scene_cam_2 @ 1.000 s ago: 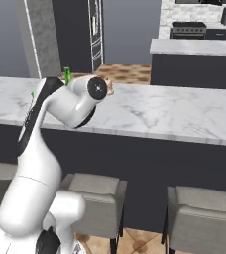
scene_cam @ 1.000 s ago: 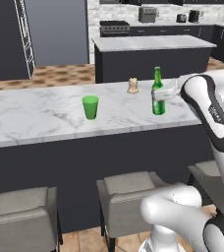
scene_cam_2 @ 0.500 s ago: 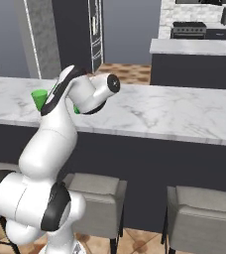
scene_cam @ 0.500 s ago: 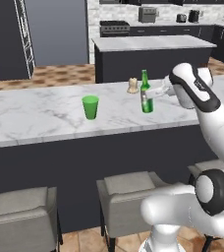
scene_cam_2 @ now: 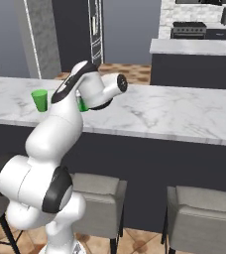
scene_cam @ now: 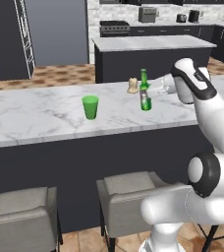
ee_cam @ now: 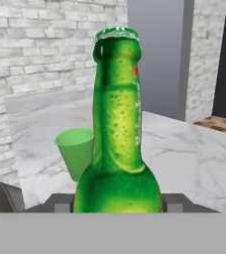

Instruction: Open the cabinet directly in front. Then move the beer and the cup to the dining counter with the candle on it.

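The beer (scene_cam: 144,91) is a slim green bottle, upright on the white marble dining counter (scene_cam: 35,113), just right of the small cream candle (scene_cam: 132,85). My gripper (scene_cam: 153,91) reaches in from the right and is shut on the bottle's body. In the hand view the beer (ee_cam: 117,149) stands between my dark fingertips (ee_cam: 60,203), with my gripper (ee_cam: 117,202) closed around its lower body. The green cup (scene_cam: 90,107) stands on the counter to the bottle's left, apart from it, and shows behind the bottle as cup (ee_cam: 75,149). From the right base, my arm hides most of the beer (scene_cam_2: 83,105), and the cup (scene_cam_2: 39,99) stands beside it. The cabinet is in view at the back.
Grey stools (scene_cam: 128,184) (scene_cam: 15,206) stand under the counter's near edge, also stools (scene_cam_2: 97,191) (scene_cam_2: 204,211). A shorter marble-topped island (scene_cam: 153,44) lies beyond the counter. The counter's right stretch (scene_cam_2: 184,111) is bare marble.
The beer has travelled left along the counter in my gripper, ending close to the candle. My arm has swung round with it. The cup has stayed put.
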Controlling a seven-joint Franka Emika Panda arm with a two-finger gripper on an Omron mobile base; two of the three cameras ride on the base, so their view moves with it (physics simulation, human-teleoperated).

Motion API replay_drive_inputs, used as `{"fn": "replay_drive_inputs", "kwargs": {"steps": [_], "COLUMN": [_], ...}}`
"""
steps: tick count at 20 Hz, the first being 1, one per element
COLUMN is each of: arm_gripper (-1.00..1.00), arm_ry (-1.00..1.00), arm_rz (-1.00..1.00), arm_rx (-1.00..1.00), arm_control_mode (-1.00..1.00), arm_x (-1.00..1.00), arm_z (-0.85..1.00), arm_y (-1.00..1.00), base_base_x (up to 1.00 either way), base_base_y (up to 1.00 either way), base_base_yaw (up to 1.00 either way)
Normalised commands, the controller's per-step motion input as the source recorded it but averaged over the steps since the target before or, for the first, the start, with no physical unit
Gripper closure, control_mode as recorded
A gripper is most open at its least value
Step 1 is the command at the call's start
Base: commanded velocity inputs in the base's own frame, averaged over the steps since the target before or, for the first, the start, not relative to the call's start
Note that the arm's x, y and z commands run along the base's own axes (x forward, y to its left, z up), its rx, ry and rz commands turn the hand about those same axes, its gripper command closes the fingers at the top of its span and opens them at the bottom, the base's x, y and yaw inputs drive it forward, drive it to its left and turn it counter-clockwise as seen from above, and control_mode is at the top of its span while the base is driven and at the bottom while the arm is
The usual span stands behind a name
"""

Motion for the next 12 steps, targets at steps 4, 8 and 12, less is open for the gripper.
{"fn": "replay_drive_inputs", "kwargs": {"steps": [4, 8, 12], "arm_gripper": [1.0, 1.0, 1.0], "arm_ry": [-0.17, -0.15, -0.07], "arm_rz": [0.0, 0.0, 0.0], "arm_rx": [0.04, 0.05, 0.07], "arm_control_mode": [-1.0, -1.0, -1.0], "arm_x": [0.0, 0.0, -0.01], "arm_z": [-0.14, -0.1, -0.04], "arm_y": [0.0, 0.0, 0.0], "base_base_x": [0.0, 0.0, 0.0], "base_base_y": [0.0, 0.0, 0.0], "base_base_yaw": [0.0, 0.0, 0.0]}}
